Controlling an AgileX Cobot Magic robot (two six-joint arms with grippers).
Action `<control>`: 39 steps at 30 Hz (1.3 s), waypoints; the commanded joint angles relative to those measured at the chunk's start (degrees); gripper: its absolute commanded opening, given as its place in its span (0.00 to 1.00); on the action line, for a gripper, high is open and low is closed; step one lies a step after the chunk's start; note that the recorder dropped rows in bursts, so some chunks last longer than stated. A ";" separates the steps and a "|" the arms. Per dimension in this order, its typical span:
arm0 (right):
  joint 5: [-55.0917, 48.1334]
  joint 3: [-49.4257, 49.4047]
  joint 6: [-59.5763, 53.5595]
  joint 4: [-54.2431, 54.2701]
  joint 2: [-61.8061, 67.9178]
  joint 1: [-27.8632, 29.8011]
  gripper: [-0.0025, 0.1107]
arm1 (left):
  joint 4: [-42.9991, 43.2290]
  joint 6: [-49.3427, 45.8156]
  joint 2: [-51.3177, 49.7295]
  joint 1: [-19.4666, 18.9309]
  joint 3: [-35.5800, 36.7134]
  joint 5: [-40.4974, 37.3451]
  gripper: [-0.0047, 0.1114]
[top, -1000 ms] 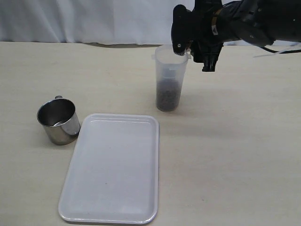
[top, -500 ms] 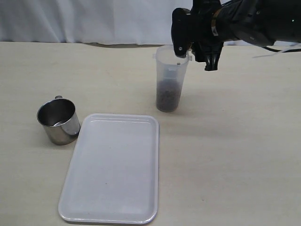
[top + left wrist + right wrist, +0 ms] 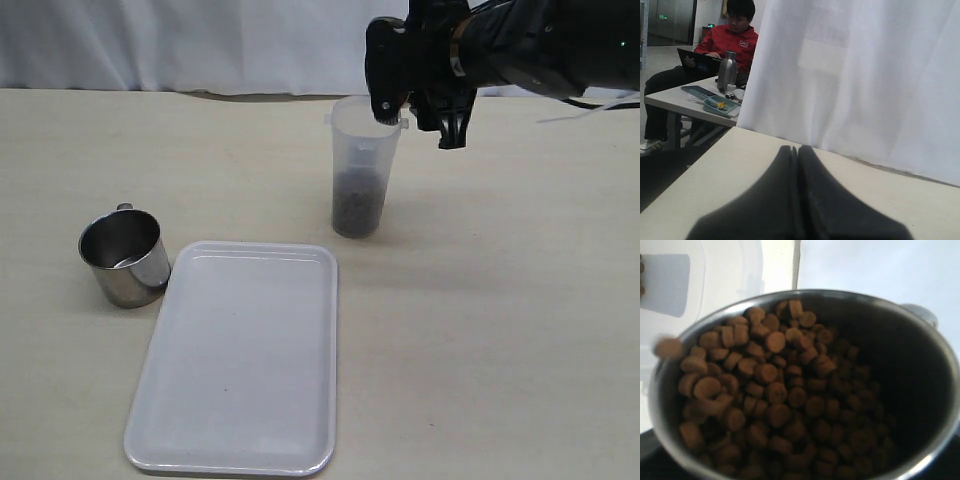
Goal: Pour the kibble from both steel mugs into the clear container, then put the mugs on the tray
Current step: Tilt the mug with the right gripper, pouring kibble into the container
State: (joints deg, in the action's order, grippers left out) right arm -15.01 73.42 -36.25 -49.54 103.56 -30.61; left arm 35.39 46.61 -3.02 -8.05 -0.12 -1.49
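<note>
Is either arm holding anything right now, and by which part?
The right pincer holds a steel mug of kibble over the clear container; where it grips the mug is hidden. The left pincer is shut, empty.

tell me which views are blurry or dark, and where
Right wrist view: kibble soft, one pellet at the mug rim smeared, inner wall in deep shadow. Left wrist view: shut claw a dark unfocused silhouette. Exterior view: sharp, evenly lit, faint shadow beside the clear container.

Legible text: small white lettering (image 3: 743, 44) on red jacket (image 3: 720, 42), apparently "DAO".
</note>
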 commanded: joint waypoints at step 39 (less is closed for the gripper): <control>-7.19 3.13 -2.60 -7.71 -0.38 -3.56 0.07 | -0.12 -0.10 0.15 0.22 0.12 0.56 0.04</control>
State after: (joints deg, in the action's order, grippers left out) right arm -22.51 76.09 -38.46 -55.51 103.74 -34.16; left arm 35.39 46.61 -3.02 -8.05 -0.12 -1.49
